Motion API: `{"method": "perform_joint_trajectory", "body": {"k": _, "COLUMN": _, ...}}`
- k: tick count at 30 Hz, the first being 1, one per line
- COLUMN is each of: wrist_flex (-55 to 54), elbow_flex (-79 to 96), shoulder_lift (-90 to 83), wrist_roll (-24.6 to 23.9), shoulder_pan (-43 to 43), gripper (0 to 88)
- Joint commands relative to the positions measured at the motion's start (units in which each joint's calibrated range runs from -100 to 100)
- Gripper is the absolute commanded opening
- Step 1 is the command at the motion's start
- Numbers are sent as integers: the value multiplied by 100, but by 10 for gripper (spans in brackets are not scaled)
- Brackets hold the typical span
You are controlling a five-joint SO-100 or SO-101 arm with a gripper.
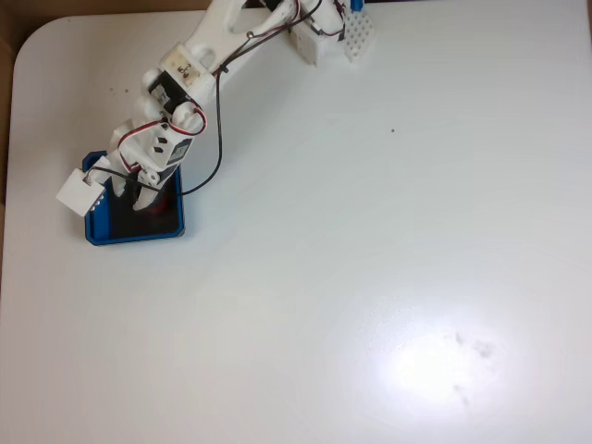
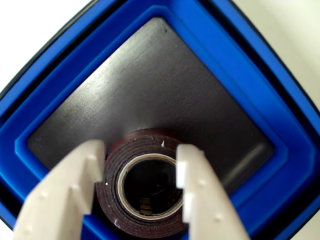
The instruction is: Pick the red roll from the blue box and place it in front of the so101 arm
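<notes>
The arm [image 1: 217, 51] is stretched from the top of the fixed view down-left with its wrist bent downward, and the wrist view has the gripper [image 2: 140, 165] pointing down at a slant, its two white fingers [image 2: 67, 192] spread partway apart.

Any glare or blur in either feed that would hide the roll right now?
Fixed view: a bright glare patch washes out the white table at lower right, far from the shallow blue plastic tray; the arm covers the tray's middle. Wrist view: sharp; the small dark-faced tape ring reads clearly between the white fingers.
</notes>
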Motion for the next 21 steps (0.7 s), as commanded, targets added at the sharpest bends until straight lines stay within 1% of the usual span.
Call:
{"method": "perform_joint_trajectory", "body": {"k": 1, "wrist_flex": -56, "elbow_flex": -386, "shoulder_lift": -37, "wrist_roll": -26, "shoulder_pan": 151, "gripper": 218}}
{"method": "perform_joint_trajectory", "body": {"k": 3, "wrist_flex": -48, "elbow_flex": -323, "shoulder_lift": -28, "wrist_roll": -26, "shoulder_pan": 181, "gripper": 241}}
{"method": "perform_joint_trajectory", "body": {"k": 9, "wrist_flex": -31, "elbow_flex": -287, "shoulder_lift": 22, "wrist_roll": -52, "shoulder_pan": 181, "gripper": 253}}
{"method": "perform_joint_trajectory", "body": {"k": 11, "wrist_flex": 76, "elbow_flex": -296, "shoulder_lift": 97, "wrist_roll": -262, "shoulder_pan": 181, "gripper": 253}}
{"method": "perform_joint_trajectory", "body": {"k": 15, "wrist_flex": 464, "elbow_flex": -350, "shoulder_lift": 80, "wrist_roll": -928, "shoulder_pan": 181, "gripper": 253}}
{"method": "perform_joint_trajectory", "body": {"k": 16, "wrist_flex": 513, "elbow_flex": -350, "shoulder_lift": 72, "wrist_roll": -1033, "shoulder_pan": 171, "gripper": 253}}
{"method": "perform_joint_trajectory", "body": {"k": 18, "wrist_flex": 555, "elbow_flex": -341, "shoulder_lift": 89, "wrist_roll": -1121, "shoulder_pan": 151, "gripper": 253}}
{"method": "perform_joint_trajectory", "body": {"k": 21, "wrist_flex": 571, "elbow_flex": -314, "shoulder_lift": 114, "wrist_roll": -1121, "shoulder_pan": 132, "gripper": 253}}
